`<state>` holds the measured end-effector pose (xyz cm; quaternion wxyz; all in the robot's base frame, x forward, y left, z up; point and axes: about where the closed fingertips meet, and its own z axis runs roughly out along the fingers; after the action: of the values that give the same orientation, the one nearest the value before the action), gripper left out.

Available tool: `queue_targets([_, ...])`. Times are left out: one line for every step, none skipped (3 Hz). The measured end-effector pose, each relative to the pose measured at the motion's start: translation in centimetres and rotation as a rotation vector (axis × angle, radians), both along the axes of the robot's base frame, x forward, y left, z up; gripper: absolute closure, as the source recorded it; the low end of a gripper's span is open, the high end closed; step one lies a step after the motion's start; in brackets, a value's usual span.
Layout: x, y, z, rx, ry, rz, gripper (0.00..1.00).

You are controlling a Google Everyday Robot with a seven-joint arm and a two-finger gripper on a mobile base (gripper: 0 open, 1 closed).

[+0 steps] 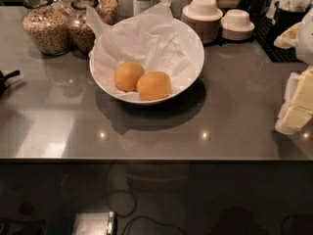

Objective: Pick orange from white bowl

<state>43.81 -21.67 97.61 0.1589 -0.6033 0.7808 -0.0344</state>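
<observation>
The white bowl (198,62) stands at the middle back of the grey counter and is lined with crumpled white paper. Two oranges lie side by side at its front. The orange (154,85) is the right one, wider and deeper in colour. The smaller, yellower one (128,76) touches it on the left. My gripper (297,102) shows as a white and pale yellow shape at the right edge of the camera view. It is well above the counter, well to the right of the bowl, with nothing visibly in it.
Several glass jars of cereal (46,26) stand behind the bowl on the left. Stacked cream bowls (202,14) sit behind it on the right, beside a dark mat (281,45). A dark object (6,77) pokes in at the left edge. The counter's front edge (146,158) runs across.
</observation>
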Motion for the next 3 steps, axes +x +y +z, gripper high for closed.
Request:
queue_targets([0.0,0.0,0.0,0.000,0.000,0.000,0.00])
queue_targets([0.9,1.4,0.7,0.053,-0.015,0.050,0.00])
queue_targets([3.3,5.5,2.0,0.126,-0.051,0.161,0.00])
